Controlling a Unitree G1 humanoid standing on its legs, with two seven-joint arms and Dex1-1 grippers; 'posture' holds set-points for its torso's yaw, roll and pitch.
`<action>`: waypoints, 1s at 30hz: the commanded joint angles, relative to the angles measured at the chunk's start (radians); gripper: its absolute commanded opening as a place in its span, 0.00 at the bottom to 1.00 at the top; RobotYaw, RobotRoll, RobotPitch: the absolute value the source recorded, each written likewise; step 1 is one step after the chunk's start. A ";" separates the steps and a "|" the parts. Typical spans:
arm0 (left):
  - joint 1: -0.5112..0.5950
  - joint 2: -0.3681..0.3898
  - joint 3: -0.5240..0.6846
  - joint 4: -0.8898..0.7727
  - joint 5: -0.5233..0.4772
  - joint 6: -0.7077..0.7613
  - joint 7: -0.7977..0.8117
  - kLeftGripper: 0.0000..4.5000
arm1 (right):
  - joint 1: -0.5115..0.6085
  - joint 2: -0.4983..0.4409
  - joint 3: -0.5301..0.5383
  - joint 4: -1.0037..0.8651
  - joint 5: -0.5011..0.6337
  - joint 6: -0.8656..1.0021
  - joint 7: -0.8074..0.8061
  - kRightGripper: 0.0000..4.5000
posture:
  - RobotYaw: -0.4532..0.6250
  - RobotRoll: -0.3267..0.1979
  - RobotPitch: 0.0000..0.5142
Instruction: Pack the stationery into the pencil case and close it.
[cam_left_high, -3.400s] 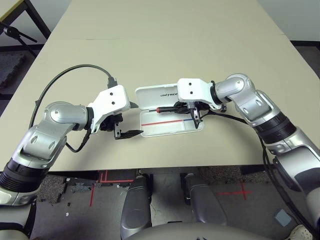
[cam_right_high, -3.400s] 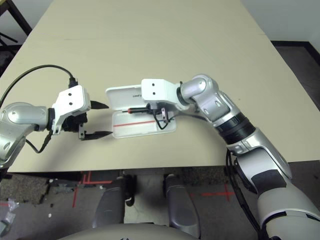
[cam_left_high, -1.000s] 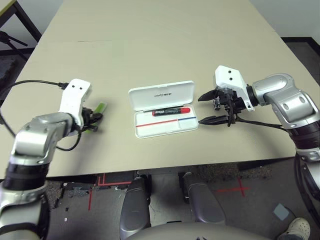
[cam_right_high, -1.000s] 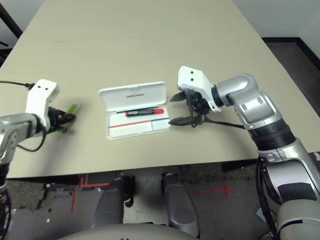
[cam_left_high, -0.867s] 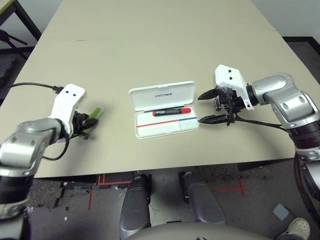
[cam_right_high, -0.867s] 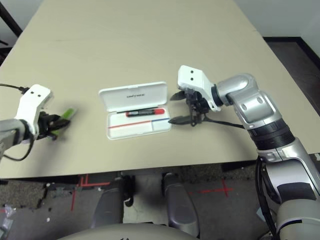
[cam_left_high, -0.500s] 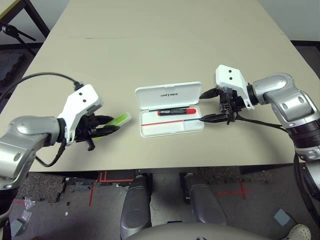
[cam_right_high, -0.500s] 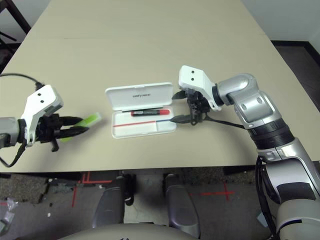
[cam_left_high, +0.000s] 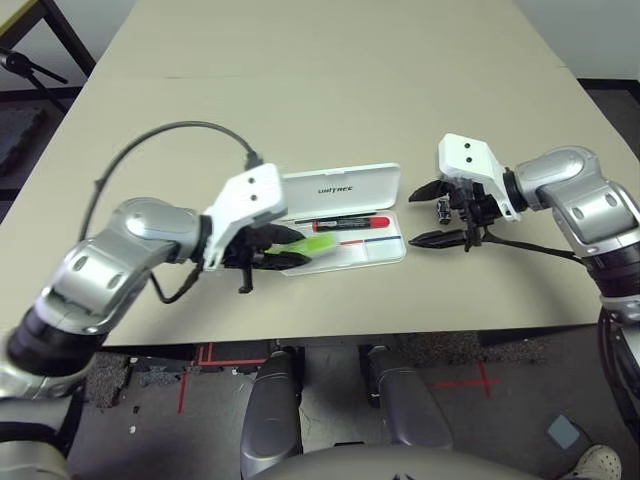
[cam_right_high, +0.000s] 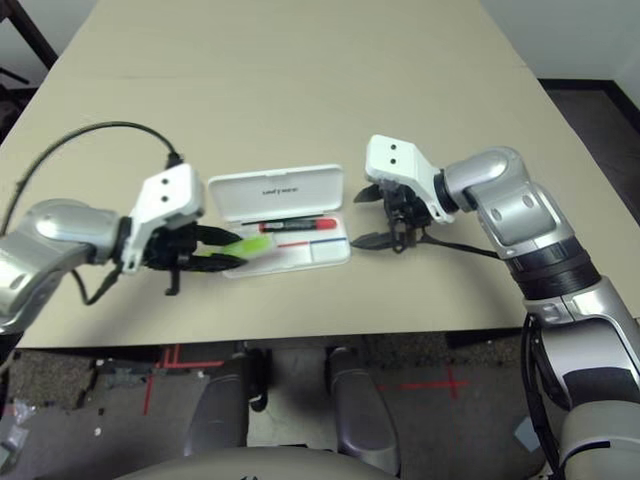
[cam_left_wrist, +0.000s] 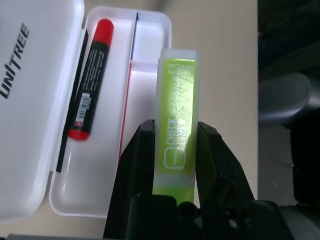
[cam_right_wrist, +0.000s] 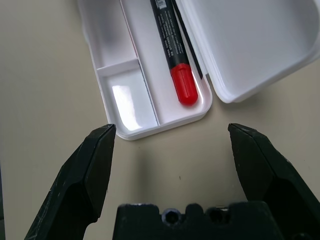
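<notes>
Robot lowering a highlighter over an open pencil case.
The left gripper (cam_left_wrist: 175, 150) pinched the green highlighter (cam_left_wrist: 176, 115) above the white pencil case (cam_left_wrist: 107, 170); the right gripper (cam_right_wrist: 172, 132), fingers wide, hovered beside it. A red-capped marker (cam_right_wrist: 175, 55) lay inside.

So the table (cam_left_high: 330, 110) is this plain beige one with a smooth top, and sitting right on it is the open white pencil case (cam_left_high: 384, 253), lid tipped back.

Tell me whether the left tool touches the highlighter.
Touching: the left wrist view shows the highlighter clamped between the left tool's fingers.
</notes>
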 joint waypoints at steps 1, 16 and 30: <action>-0.027 -0.030 -0.049 0.047 0.043 -0.026 -0.009 0.24 | 0.022 -0.015 0.009 -0.014 -0.013 -0.002 0.003 1.00 | 0.33 0.62 0.36; -0.094 -0.132 -0.127 0.149 0.164 -0.053 -0.012 0.24 | 0.043 -0.018 0.008 -0.039 -0.020 0.010 -0.007 1.00 | 0.32 0.62 0.39; -0.108 -0.155 -0.048 0.144 0.149 -0.048 -0.001 0.99 | 0.028 -0.015 0.008 -0.017 -0.037 -0.002 -0.003 1.00 | 0.32 0.62 0.42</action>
